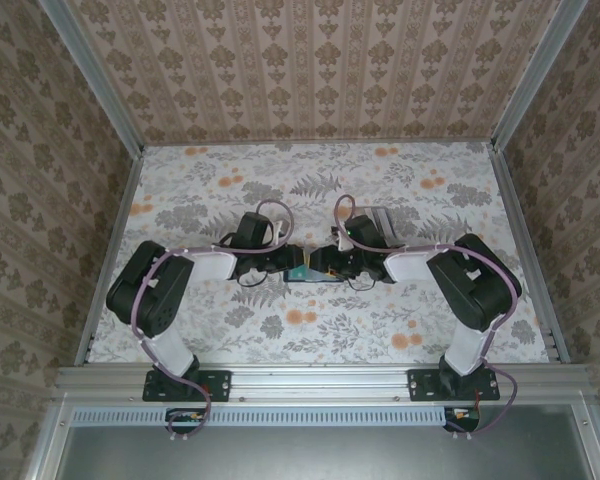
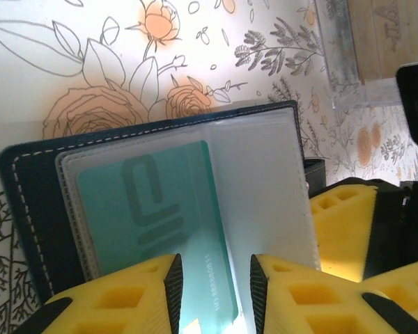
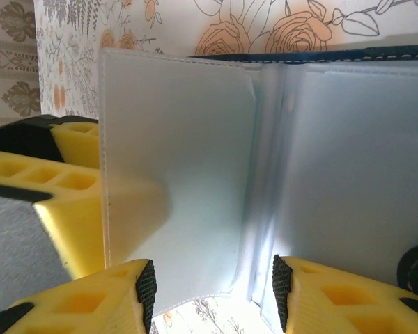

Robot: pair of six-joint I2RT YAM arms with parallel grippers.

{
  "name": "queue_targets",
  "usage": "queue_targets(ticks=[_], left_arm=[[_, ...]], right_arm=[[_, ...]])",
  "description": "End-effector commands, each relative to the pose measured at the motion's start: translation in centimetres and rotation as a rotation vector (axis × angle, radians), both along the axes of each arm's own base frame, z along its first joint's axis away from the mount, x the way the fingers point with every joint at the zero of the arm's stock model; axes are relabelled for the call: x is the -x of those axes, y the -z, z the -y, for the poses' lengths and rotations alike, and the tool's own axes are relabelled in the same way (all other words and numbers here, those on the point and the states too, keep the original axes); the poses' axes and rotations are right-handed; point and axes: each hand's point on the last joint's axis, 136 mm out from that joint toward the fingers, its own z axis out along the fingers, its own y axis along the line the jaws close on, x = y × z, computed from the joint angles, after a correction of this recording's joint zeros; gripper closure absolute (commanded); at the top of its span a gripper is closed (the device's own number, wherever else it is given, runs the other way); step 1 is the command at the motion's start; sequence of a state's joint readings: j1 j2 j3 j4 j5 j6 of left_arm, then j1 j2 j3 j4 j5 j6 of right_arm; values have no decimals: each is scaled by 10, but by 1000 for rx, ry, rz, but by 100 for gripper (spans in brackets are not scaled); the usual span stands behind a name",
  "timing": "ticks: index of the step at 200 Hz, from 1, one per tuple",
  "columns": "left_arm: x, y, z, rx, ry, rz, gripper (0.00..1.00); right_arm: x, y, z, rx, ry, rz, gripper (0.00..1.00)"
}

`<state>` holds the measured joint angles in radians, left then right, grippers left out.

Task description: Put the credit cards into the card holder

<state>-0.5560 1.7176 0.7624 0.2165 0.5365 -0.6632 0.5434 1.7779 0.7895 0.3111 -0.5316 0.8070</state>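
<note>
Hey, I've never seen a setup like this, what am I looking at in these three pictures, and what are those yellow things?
These are two robot arms bolted to the near edge of a flower-patterned table. The wide picture comes from a camera above and behind them; the other two come from cameras on each wrist. The yellow blocks are gripper fingers. In the middle the arms meet over a dark blue card holder, open, with clear plastic sleeves. In the left wrist view, the left gripper is partway open over a teal-green credit card, partly inside a sleeve. In the right wrist view, the right gripper is at the edge of an empty sleeve.
</note>
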Motion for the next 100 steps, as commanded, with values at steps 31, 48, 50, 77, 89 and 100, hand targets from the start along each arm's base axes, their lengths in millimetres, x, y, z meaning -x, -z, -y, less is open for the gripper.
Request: queue_targets(ticks=[31, 48, 50, 77, 89, 100], left_arm=[[-5, -1, 10, 22, 12, -16, 67], [-5, -1, 11, 26, 13, -23, 67], [-4, -1, 11, 25, 14, -24, 67], [-5, -1, 10, 15, 9, -21, 67], [-4, 0, 9, 11, 8, -29, 67], [-5, 0, 9, 12, -1, -32, 67]], right_arm=[[-2, -15, -5, -40, -15, 60, 53], [-4, -20, -7, -59, -9, 64, 53], [-4, -20, -7, -63, -8, 64, 53], [-3, -30, -9, -96, -12, 86, 49], [-2, -30, -9, -92, -17, 88, 49], [-1, -31, -9, -95, -17, 84, 49]])
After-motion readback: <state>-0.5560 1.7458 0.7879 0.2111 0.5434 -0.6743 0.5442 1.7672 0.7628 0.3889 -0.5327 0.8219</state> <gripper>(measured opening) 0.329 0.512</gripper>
